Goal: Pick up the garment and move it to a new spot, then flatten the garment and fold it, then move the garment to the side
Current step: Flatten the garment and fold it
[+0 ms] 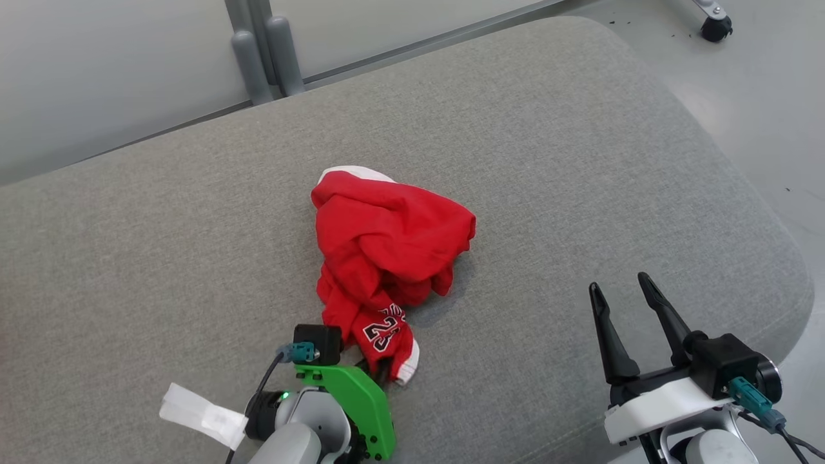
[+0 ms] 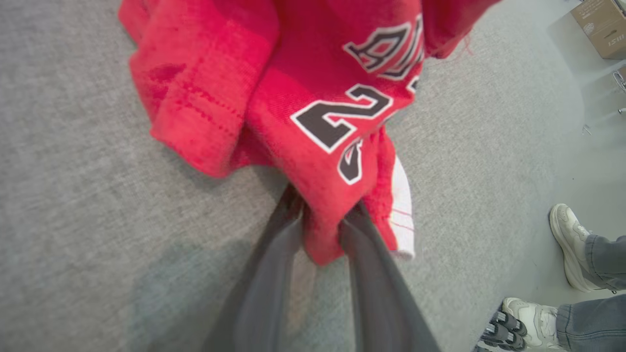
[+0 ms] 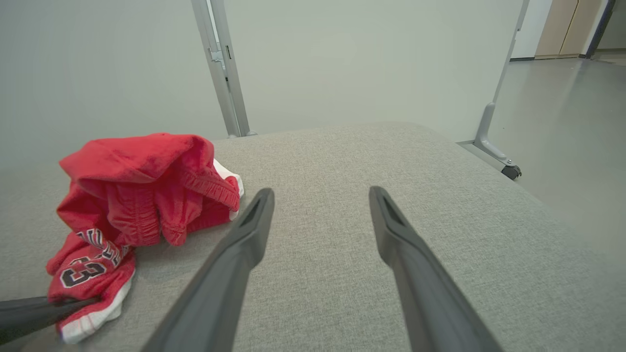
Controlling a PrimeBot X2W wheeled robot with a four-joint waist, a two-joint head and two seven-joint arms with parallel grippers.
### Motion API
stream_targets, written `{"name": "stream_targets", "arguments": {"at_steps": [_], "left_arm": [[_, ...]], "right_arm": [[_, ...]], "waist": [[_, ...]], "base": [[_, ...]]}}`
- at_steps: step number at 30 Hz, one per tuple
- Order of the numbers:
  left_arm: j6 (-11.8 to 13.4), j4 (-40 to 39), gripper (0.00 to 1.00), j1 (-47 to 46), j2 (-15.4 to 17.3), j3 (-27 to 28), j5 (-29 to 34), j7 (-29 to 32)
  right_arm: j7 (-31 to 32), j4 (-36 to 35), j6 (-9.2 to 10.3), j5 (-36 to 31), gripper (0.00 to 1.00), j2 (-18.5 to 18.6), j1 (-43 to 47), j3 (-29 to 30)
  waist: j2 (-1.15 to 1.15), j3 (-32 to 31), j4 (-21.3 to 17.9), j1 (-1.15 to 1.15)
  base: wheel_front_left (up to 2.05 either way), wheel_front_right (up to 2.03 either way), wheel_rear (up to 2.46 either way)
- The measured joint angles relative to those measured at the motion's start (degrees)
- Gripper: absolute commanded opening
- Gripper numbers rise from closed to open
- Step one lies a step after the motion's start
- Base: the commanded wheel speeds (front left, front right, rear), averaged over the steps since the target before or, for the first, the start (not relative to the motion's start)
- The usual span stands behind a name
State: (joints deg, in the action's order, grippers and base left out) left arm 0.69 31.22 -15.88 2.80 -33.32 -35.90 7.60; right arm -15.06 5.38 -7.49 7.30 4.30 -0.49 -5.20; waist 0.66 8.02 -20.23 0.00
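A crumpled red garment [image 1: 387, 251] with a black-and-white number and white trim lies in a heap mid-surface. In the left wrist view my left gripper [image 2: 325, 205] has its two dark fingers closed on either side of a fold at the near edge of the garment [image 2: 303, 98], with red cloth filling the gap between them. In the head view its fingertips are hidden under the cloth's near end. My right gripper [image 1: 619, 283] stands open over bare fabric to the right, well apart from the garment [image 3: 142, 195]. Nothing lies between the fingers of the right gripper [image 3: 321, 191].
The grey cushioned surface [image 1: 580, 161] has a rounded edge at the right and near side. A grey metal post [image 1: 258, 51] and pale wall stand behind it. A caster wheel [image 1: 715, 27] sits on the floor. A person's shoes [image 2: 567, 244] and a cardboard box [image 2: 601, 24] are nearby.
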Motion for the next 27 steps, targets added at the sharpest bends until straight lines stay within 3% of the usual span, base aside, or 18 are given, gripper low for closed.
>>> {"name": "stream_targets", "arguments": {"at_steps": [4,7,10,13,19,27], "left_arm": [[-2.0,-1.9,0.0,-0.6,1.1,-0.8,-0.5,2.9],[-4.4,-9.2,0.0,-1.1,3.6,-2.0,-1.9,8.3],[-6.5,-19.8,0.0,-3.6,9.4,-4.7,-2.4,18.4],[-7.1,-31.3,0.0,-7.7,16.1,-3.7,-5.6,28.9],[-3.3,-45.9,0.0,-16.8,22.1,2.5,-15.0,45.9],[0.2,-49.0,0.0,-27.5,24.0,5.3,-18.4,56.2]], "right_arm": [[0.0,-0.1,0.0,0.1,1.0,-0.2,0.1,0.7],[0.0,-0.1,0.0,0.1,1.0,-0.4,0.6,1.6],[0.0,0.1,0.01,0.4,1.0,-0.6,1.5,1.9],[0.0,0.1,0.0,0.6,1.0,-1.0,1.3,1.4],[0.0,0.2,0.0,1.5,1.0,-1.3,1.0,0.4],[0.0,0.4,0.01,3.5,1.0,-1.4,1.4,0.3]], "waist": [[0.0,-0.2,-0.5,0.0],[0.0,-0.5,0.1,0.0],[0.0,-0.9,1.3,0.0],[0.0,-1.7,2.1,0.0],[0.0,-3.0,1.8,0.0],[0.0,-2.8,0.0,0.0]], "base": [[0.0,0.0,0.0],[0.0,0.0,0.0],[0.0,0.0,0.0],[0.0,0.0,0.0],[0.0,0.0,0.0],[0.0,0.0,0.0]]}}
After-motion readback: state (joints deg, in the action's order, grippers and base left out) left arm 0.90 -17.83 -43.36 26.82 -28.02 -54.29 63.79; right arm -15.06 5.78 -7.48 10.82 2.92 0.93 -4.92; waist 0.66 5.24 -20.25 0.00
